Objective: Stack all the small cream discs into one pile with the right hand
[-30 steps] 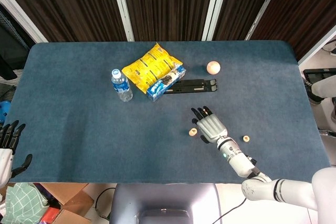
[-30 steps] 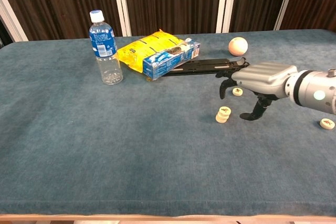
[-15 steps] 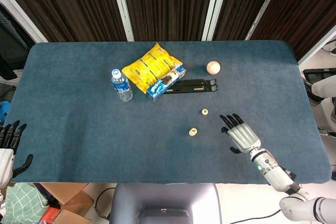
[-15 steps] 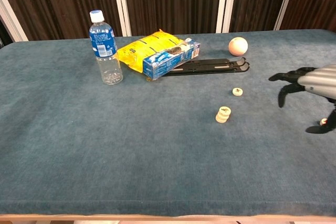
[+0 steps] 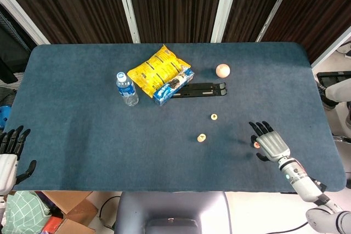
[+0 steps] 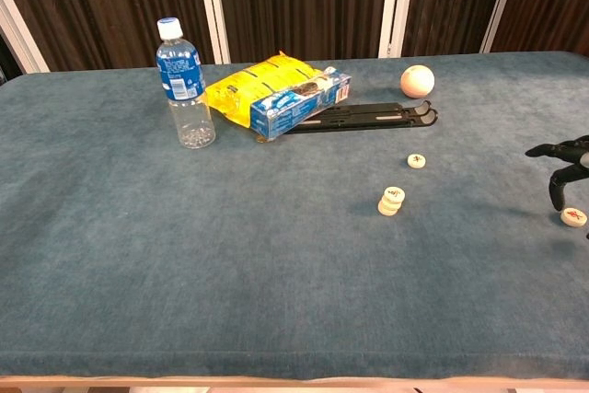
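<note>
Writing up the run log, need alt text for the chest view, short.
At the frame's right edge the right hand hovers with fingers spread just above a lone cream disc on a blue cloth table. A short pile of discs and another single disc lie mid-table; behind them are a water bottle, a snack bag, a blue box and a ball.

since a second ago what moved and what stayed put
The right hand swung from beside the small pile out toward the table's right edge, now open over the lone disc there, holding nothing. The pile, the other loose disc and the left hand stayed put.
</note>
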Motion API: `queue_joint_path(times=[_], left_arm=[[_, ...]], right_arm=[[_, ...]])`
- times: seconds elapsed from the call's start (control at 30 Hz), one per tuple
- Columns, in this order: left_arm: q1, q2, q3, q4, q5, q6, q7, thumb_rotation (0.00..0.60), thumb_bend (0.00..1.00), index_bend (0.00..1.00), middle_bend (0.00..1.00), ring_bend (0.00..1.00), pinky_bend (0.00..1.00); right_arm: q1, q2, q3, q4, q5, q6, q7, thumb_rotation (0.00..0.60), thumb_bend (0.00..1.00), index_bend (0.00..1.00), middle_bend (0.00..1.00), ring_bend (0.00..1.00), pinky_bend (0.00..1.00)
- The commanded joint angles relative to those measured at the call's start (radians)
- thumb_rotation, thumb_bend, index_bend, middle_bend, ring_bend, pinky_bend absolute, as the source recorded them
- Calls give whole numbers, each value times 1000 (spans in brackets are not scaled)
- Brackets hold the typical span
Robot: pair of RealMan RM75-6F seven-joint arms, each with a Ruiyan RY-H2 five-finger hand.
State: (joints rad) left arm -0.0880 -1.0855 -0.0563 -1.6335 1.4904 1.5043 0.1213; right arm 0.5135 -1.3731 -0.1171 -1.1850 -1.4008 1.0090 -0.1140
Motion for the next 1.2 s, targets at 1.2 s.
queue_joint_path(times=[1.2], left_arm=[[3, 4, 3, -6, 2, 7, -1, 600, 378, 0, 0, 0, 94]], right_arm=[[-22, -49, 81, 76, 7, -77, -9, 600, 466, 612, 6, 0, 0]])
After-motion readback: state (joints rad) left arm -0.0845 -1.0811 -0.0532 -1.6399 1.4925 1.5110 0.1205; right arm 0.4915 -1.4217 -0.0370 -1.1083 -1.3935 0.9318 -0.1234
